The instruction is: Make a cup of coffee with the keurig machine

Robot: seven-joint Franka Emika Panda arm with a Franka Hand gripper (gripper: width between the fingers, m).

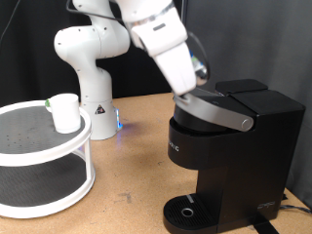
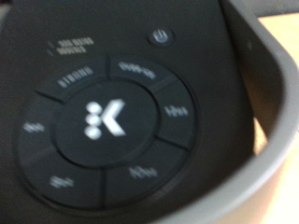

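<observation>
Hanging over the keurig (image 1: 219, 146), the white arm (image 1: 161, 44) slants down from the exterior view's top, and its lower end meets the machine's lid close to the silver-grey handle (image 1: 219, 112). The claw itself is hidden there behind the wrist and the lid, so whether it is released or clenched cannot be told. The wrist view shows no fingers at all.

That wrist view is filled by the machine's black top panel: a round dial (image 2: 103, 131) with a white K-shaped mark at its centre, a ring of button segments around it with small pale labels too blurred to read, and a small power button (image 2: 161, 36) just outside the ring. The grey rim (image 2: 276, 112) curves along one edge of the panel.

In the exterior view the keurig stands on the brown tabletop (image 1: 132, 156) at the right, lid partly raised, its round drip tray (image 1: 187, 211) at the bottom front with nothing standing on it.

The cup (image 1: 65, 112) stands upright on the upper tier of a white two-tier rack (image 1: 44, 180) at the exterior view's left, well apart from the machine. The arm's base (image 1: 93, 97) stands between rack and keurig, farther back.
</observation>
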